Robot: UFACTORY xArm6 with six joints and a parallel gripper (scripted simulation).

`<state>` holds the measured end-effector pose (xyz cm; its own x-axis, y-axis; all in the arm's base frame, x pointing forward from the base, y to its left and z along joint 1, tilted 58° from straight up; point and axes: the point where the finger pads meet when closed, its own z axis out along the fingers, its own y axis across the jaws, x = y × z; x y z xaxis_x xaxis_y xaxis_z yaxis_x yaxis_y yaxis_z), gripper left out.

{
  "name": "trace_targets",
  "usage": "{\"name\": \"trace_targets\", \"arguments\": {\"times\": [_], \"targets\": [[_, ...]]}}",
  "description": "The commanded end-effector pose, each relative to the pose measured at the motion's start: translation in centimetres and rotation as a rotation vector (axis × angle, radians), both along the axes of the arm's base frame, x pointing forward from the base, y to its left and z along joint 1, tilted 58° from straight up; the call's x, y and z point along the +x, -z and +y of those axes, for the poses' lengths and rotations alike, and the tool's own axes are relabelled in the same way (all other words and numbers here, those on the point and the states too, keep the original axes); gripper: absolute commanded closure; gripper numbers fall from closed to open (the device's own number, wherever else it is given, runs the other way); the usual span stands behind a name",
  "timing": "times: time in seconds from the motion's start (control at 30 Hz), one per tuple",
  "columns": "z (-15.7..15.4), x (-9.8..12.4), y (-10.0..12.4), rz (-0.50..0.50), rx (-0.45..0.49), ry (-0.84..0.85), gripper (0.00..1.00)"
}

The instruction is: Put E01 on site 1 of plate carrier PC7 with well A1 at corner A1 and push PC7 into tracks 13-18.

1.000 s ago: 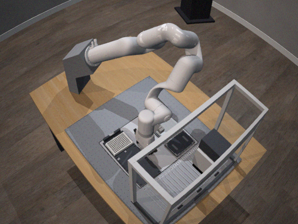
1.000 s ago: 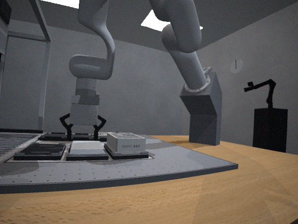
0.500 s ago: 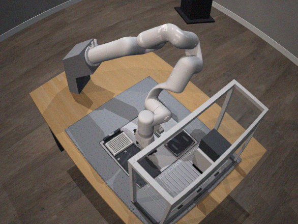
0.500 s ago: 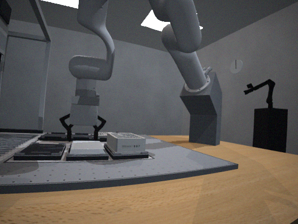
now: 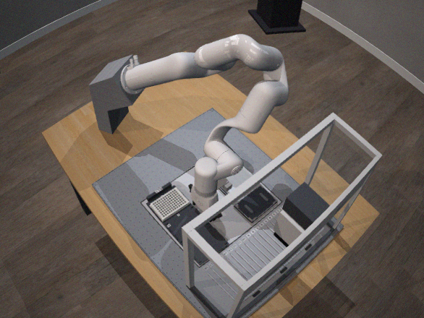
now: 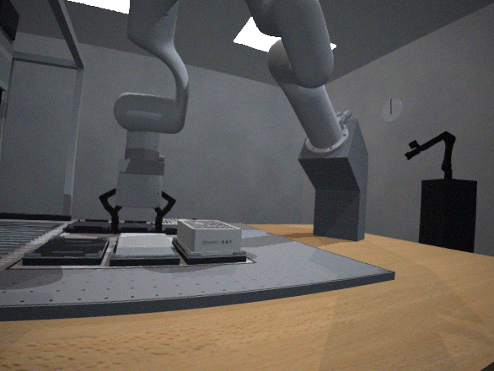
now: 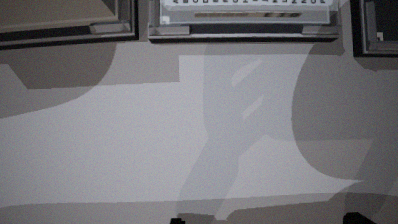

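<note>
Well, starting at the far left of the exterior view: ribbed loading rails (image 6: 23,236), level with the apron, presumably for letting a carrier slide straight in. Next over, a dark low shape in the left nest (image 6: 65,249), probably E01, though too dark to tell for sure. Behind it, toward the middle left, PC7 (image 6: 90,227) lying flat and loose on the apron, not yet in any track; sites hard to make out. Above the bare strip between nest row and carrier, the gripper (image 6: 136,225), pointing straight down, spread to its widest, gripping nothing; likely kept wide and low for dropping over a plate edge or nudging the carrier square. Just right of it, E10 (image 6: 143,244), pale and flat in the middle nest, then E07 (image 6: 208,239), the tall block, in the right nest; both sunk into black frames, evidently to keep them from shifting. Underneath, a grey drilled deck (image 6: 295,270) on a wooden counter (image 6: 379,320). Further right, the arm's grey wedge mount (image 6: 337,198), plain grey walls, a round clock (image 6: 392,110), and a black pedestal (image 6: 448,215) carrying a small dark arm.
</note>
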<state>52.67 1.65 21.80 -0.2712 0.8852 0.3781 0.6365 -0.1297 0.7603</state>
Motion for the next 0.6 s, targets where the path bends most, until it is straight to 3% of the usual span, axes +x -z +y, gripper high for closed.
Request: {"name": "trace_targets", "arguments": {"times": [0.0,0.57], "targets": [[-0.22,0.07,-0.01,-0.002,0.000,0.001,0.00],[-0.89,0.28,0.27,-0.002,0.000,0.001,0.00]]}}
